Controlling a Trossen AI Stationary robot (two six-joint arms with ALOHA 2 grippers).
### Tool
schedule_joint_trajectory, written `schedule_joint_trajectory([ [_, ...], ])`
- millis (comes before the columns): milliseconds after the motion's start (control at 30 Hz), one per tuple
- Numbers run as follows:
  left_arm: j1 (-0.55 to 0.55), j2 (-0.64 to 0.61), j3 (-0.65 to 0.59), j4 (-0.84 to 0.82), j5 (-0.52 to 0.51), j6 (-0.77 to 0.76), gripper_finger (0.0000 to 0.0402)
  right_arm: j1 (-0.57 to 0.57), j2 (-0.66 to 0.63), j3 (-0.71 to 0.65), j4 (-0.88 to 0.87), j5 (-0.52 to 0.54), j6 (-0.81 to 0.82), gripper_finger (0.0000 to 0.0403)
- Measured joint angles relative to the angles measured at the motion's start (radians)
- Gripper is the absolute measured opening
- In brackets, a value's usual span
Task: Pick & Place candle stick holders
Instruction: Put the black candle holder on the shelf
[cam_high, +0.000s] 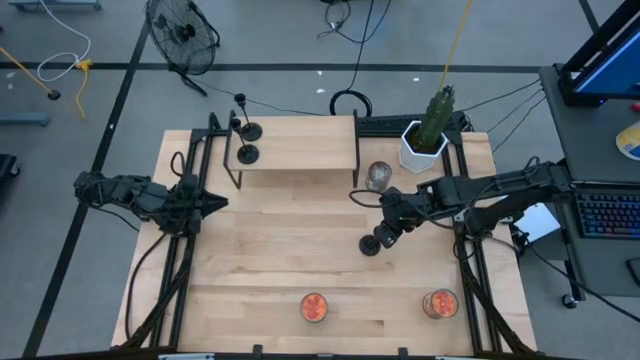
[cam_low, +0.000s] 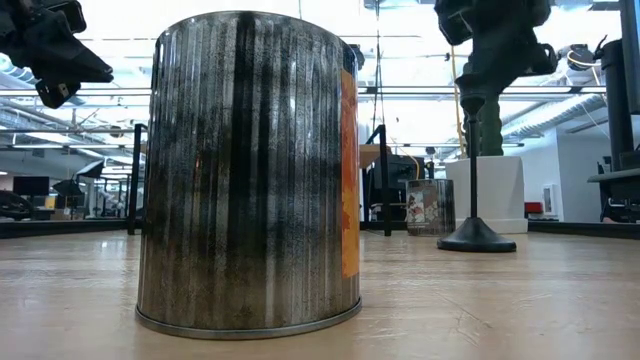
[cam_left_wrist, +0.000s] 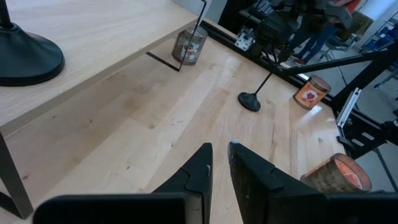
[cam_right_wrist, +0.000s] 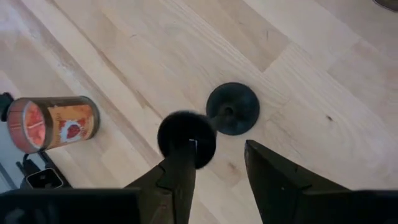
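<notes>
Three black candle stick holders are in play: two stand on the raised wooden shelf (cam_high: 296, 150) at the table's far side, and the third candle stick holder (cam_high: 371, 245) stands upright on the table (cam_high: 270, 250) right of centre. The right hand (cam_right_wrist: 214, 163) hovers directly over it, fingers spread around its cup top and not yet pinching. It looks stiff, light and top-heavy on a slim stem, so a grip just under the cup seems safest. The left hand (cam_left_wrist: 221, 163) waits at the table's left edge, fingers nearly pressed together, empty.
</notes>
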Motion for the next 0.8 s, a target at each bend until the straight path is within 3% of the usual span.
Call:
schedule_joint_trajectory([
  [367,0.000,0.000,0.000,0.000,0.000,-0.020,0.0058,0.000,0.000,-0.066,0.100,-0.003,-0.003,0.0126],
  [800,0.000,0.001,0.000,0.000,0.000,-0.029,0.0058,-0.001,-0.012,-0.067,0.102,-0.009,-0.042,0.0010],
])
